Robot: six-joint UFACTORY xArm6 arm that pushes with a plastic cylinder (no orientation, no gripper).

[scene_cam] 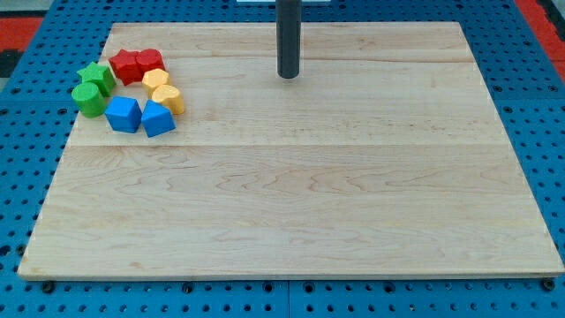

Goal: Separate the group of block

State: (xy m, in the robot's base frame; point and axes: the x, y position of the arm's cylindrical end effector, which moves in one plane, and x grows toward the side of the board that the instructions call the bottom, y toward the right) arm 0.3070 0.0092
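A tight group of blocks sits at the board's upper left. It holds a red star, a red block, a green star, a green cylinder, a yellow block, a second yellow block, a blue block and a second blue block. They touch or nearly touch each other in a ring. My tip stands on the board at the top centre, well to the right of the group and apart from every block.
The wooden board lies on a blue perforated table. The board's left edge runs close to the green blocks.
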